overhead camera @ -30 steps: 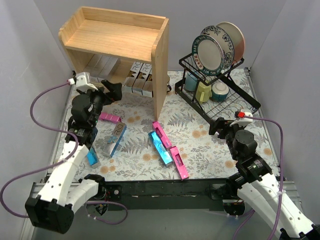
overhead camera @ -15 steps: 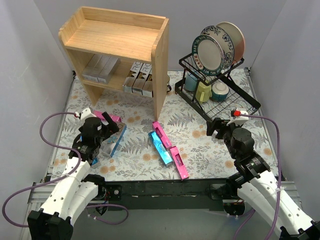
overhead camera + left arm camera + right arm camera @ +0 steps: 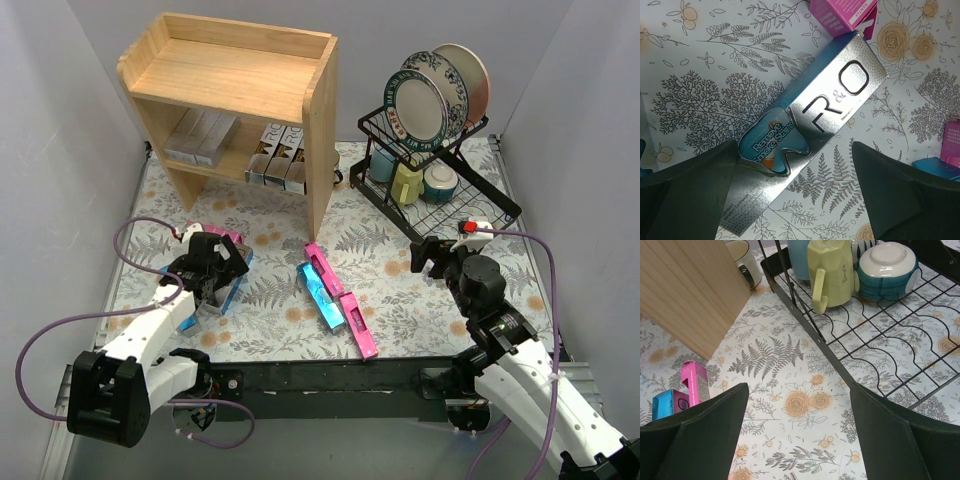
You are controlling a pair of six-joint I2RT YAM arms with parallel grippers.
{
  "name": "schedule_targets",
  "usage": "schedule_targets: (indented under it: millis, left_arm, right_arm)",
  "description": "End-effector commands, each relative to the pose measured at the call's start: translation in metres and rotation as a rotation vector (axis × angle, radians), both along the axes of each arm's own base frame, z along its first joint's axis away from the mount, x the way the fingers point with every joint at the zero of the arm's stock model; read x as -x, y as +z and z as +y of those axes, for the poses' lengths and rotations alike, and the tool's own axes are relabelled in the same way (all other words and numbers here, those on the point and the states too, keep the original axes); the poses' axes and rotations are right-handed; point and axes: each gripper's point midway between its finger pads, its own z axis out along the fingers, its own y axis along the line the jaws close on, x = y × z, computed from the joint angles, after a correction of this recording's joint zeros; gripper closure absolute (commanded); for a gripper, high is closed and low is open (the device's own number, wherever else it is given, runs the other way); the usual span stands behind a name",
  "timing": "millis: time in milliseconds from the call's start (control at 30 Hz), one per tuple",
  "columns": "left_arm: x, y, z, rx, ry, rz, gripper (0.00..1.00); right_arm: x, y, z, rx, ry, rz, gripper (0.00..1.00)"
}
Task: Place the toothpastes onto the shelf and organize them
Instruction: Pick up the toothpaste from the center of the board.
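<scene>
Hanging low on the left, the left gripper (image 3: 215, 268) has its fingers spread wide around the near end of a silver and blue toothpaste box (image 3: 810, 130). It is not squeezing the box, which lies flat on the flowery mat (image 3: 400, 300). A small pink box (image 3: 224, 237) lies just behind it. Further back, the wooden shelf (image 3: 235, 75) has more boxes (image 3: 240, 148) on its lower level. In the middle lie a far pink box (image 3: 317, 262), a blue box (image 3: 322, 295) and a near pink box (image 3: 360, 328). On the right, the right gripper (image 3: 432, 256) is spread wide too and holds nothing, near the black dish rack (image 3: 440, 205).
</scene>
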Motion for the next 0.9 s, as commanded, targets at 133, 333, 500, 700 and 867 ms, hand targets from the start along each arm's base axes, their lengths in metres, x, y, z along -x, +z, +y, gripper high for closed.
schedule_targets:
  millis: [133, 333, 500, 700, 867]
  left_arm:
    - [0.003, -0.013, -0.045, 0.093, -0.134, 0.055, 0.02]
    - [0.004, -0.001, -0.077, 0.014, -0.183, 0.029, 0.02]
    - [0.009, -0.003, -0.059, -0.061, -0.07, 0.012, 0.02]
    - [0.021, -0.011, -0.071, -0.052, -0.011, 0.02, 0.05]
    - [0.028, -0.024, -0.09, -0.077, -0.012, 0.05, 0.08]
  right_arm:
    - [-0.003, 0.012, 0.005, -0.019, 0.02, -0.051, 0.1]
    - [-0.003, 0.013, 0.005, -0.02, 0.018, -0.052, 0.1]
    - [-0.002, 0.012, 0.004, -0.019, 0.015, -0.051, 0.1]
    - [-0.003, 0.01, 0.006, -0.021, 0.021, -0.047, 0.1]
    - [-0.003, 0.01, 0.006, -0.02, 0.021, -0.046, 0.11]
